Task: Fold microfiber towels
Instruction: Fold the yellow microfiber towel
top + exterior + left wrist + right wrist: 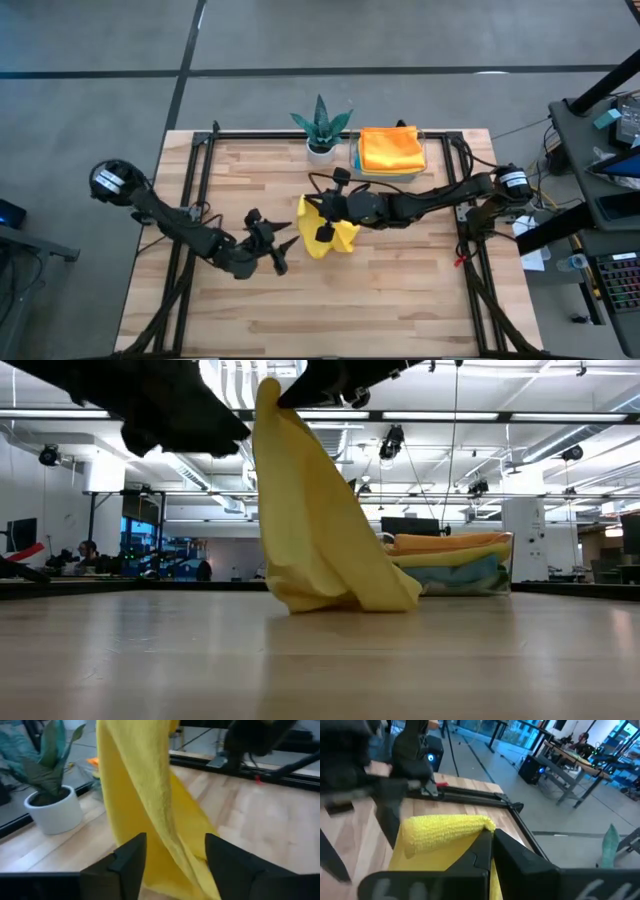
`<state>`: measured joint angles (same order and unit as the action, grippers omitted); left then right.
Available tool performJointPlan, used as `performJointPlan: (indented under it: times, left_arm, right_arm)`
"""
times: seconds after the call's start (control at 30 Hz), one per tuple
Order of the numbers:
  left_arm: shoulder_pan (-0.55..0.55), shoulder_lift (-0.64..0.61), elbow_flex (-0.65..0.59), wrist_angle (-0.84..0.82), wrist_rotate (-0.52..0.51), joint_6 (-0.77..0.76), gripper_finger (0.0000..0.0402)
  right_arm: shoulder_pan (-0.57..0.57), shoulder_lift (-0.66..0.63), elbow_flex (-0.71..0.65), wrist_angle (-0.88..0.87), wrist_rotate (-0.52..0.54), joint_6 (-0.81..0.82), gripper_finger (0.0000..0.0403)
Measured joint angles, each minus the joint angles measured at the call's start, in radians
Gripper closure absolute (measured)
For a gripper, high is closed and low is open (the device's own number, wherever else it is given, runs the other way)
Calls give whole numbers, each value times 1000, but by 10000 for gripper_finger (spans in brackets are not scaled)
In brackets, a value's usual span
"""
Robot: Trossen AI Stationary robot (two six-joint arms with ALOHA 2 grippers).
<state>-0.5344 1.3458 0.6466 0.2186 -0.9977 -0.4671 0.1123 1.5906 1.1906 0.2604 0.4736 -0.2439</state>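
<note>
At the frame's centre the right claw (322, 222), clamped on the hanging yellow towel (333, 232), may let it slump unfolded, since the left claw (283, 252) gapes empty.

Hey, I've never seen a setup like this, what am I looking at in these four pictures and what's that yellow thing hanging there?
This is a robot with two dark arms working at a wooden table. One picture looks straight down from above, one looks level across the tabletop, and two come from small cameras on the arms' wrists.

The yellow thing is a yellow microfiber towel. The right gripper has its fingers shut on the towel's top edge and lifts it, so the cloth hangs down with its lower end bunched on the table. The left gripper sits beside the towel with its fingers open, the cloth hanging in front of them, not gripped.

At the back of the table stand a potted plant and a clear plastic tray with a stack of folded towels, an orange towel on top.
</note>
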Motion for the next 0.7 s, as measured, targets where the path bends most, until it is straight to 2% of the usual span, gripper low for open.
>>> performJointPlan:
  times: [0.13, 0.33, 0.53, 0.63, 0.7]
  left_arm:
    - [54, 65, 1, 30, -9, -24, 190]
    - [109, 181, 2, 156, -4, -23, 188]
    - [158, 285, 13, 244, 131, -24, 188]
    - [162, 325, 23, 257, 164, -23, 201]
    - [160, 333, 25, 257, 173, -23, 226]
  right_arm:
    - [0, 0, 9, -1, 0, 1, 394]
    - [0, 0, 7, 0, 1, 19, 394]
    - [-4, 0, 32, 6, 11, 30, 394]
    - [-4, 0, 66, -6, 27, -2, 394]
    - [-4, 0, 101, -54, 27, -12, 394]
